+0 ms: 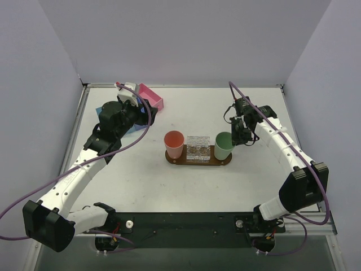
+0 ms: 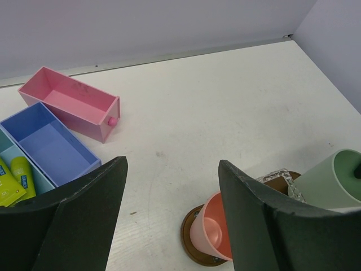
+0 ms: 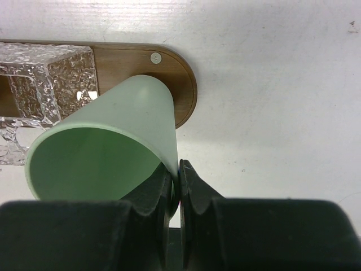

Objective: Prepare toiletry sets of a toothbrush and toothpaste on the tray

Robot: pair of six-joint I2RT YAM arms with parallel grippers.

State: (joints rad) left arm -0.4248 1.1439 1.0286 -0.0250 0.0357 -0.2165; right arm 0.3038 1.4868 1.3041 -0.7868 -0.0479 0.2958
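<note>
The dark brown tray (image 1: 221, 162) lies mid-table and bears a salmon-pink cup (image 1: 174, 143), a clear textured holder (image 1: 198, 148) and a green cup (image 1: 223, 145). My right gripper (image 1: 239, 135) is shut on the green cup's rim (image 3: 179, 169), one finger inside the cup (image 3: 101, 158) and one outside; the tray's end (image 3: 183, 76) shows beneath it. My left gripper (image 2: 172, 162) is open and empty, above the table between the bins and the salmon cup (image 2: 213, 228). Two yellow-green toothpaste tubes (image 2: 12, 178) lie in a pale blue bin at the left edge. No toothbrush is in view.
A pink bin (image 2: 70, 101) and a blue bin (image 2: 48, 141) stand side by side at the back left, both showing bare floors. In the top view the left arm covers most of the bins (image 1: 151, 97). Walls enclose the table on three sides.
</note>
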